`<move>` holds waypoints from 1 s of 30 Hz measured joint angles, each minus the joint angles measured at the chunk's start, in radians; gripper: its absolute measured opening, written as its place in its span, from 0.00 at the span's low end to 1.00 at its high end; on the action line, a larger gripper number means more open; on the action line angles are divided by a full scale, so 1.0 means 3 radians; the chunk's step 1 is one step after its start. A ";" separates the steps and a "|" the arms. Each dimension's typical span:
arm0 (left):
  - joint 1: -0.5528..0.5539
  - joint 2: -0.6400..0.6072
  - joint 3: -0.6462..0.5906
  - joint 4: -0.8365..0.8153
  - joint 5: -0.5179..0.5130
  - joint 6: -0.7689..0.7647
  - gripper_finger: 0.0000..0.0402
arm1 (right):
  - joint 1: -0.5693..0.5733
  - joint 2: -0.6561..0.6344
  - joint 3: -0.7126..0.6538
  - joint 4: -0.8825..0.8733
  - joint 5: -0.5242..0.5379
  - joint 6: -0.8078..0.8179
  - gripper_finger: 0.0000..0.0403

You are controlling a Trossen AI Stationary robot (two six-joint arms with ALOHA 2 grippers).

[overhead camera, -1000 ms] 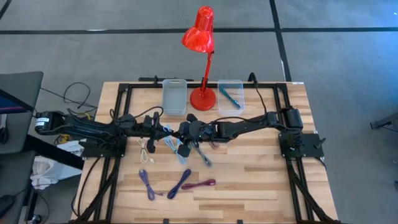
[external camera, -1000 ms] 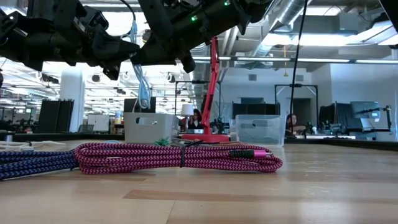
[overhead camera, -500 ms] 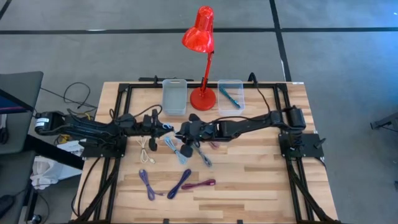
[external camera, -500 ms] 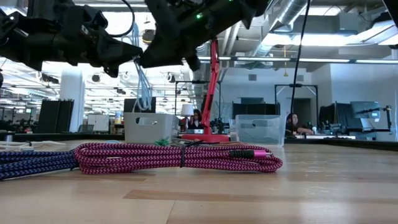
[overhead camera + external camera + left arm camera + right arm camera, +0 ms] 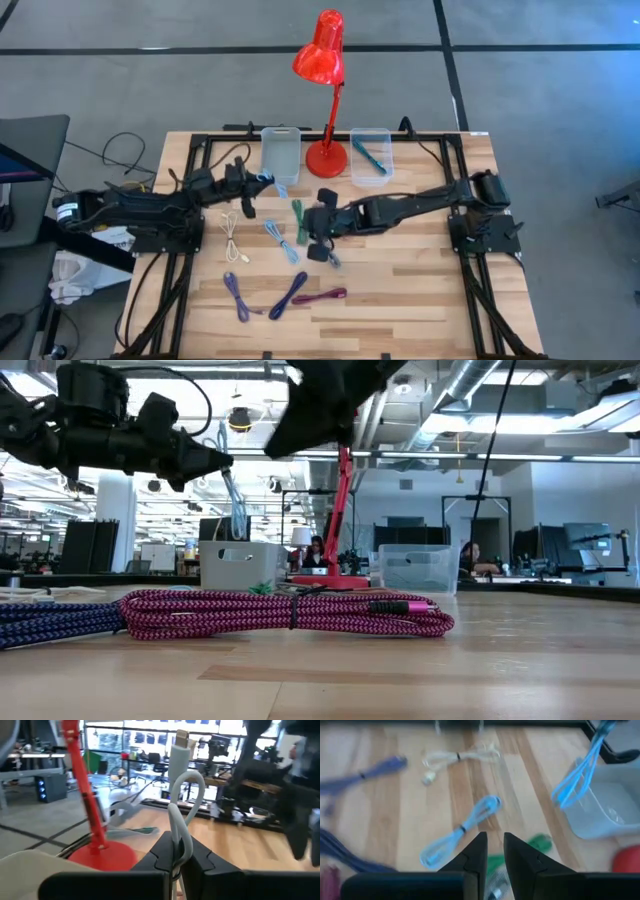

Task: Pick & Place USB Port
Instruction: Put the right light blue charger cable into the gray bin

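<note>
- Left tool (image 5: 176, 851) pinches a light blue cable (image 5: 181, 805), lifted beside the left clear bin (image 5: 280, 154) (seemingly at its rim).
- Right tool (image 5: 491, 851), fingers slightly parted, empty above the desk (image 5: 420, 290).

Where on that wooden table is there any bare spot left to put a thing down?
The table's near right corner, beyond the magenta cable, is bare wood, as is the strip between the right bin and the right arm. The middle is crowded: light blue cable, green cable, white cable, purple cables.
</note>
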 joint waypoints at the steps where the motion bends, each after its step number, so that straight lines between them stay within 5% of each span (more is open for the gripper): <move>1: 0.0089 0.0000 0.0001 -0.0003 0.0047 -0.0030 0.03 | 0.0034 0.0000 0.0000 -0.0059 0.0080 -0.0022 0.14; 15: 0.0868 0.0018 0.0707 -0.1153 0.0627 -0.0020 0.03 | 0.0455 -0.0154 -0.0022 -0.1019 0.1180 0.0152 0.13; 30: 0.1254 0.0432 0.0864 -0.1210 0.0714 0.0074 0.03 | 0.0750 -0.1578 -0.1506 -0.0011 0.1543 0.0353 0.13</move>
